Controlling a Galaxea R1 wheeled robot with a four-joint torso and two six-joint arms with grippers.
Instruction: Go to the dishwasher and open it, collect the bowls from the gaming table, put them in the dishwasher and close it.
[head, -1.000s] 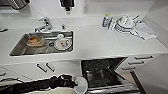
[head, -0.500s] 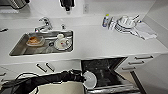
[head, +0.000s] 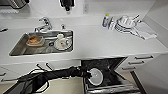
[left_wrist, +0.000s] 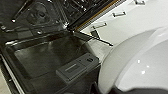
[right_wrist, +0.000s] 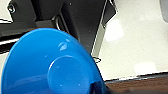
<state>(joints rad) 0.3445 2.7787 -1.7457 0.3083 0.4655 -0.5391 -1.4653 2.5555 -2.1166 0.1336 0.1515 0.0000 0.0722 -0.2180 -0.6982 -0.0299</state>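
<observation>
We see the left arm (head: 53, 75) reaching in from the left, low in front of the cabinets, with a white bowl (head: 95, 76) at its end. The bowl hangs over the open dishwasher (head: 106, 67), above the lowered door (head: 113, 87), with its hollow turned up towards the head camera. The left gripper (head: 86, 74) sits at the bowl's near rim and appears to grip it there, though we cannot make out how wide its fingers stand. In the left wrist view the same white bowl (left_wrist: 135, 65) looms close, and past it lies the inner face of the dishwasher door (left_wrist: 42, 57) with its grey detergent compartment (left_wrist: 75, 67); the dark racked interior (left_wrist: 47, 15) opens beyond.

In the right wrist view a blue bowl (right_wrist: 50, 65) sits right against the camera, rim towards the pale floor (right_wrist: 135, 37); we cannot tell how the right gripper's fingers stand around it.

The dishwasher is set under a white countertop (head: 100, 42). To its left a steel sink (head: 17, 48) holds an orange-brown item (head: 33, 40) and white crockery (head: 62, 42), with a tap (head: 44, 23) behind. On the counter's far right stand stacked white dishes (head: 126, 23), a cloth (head: 145, 30) and a small bottle (head: 106, 20). White drawers with bar handles (head: 142, 58) flank the appliance.
</observation>
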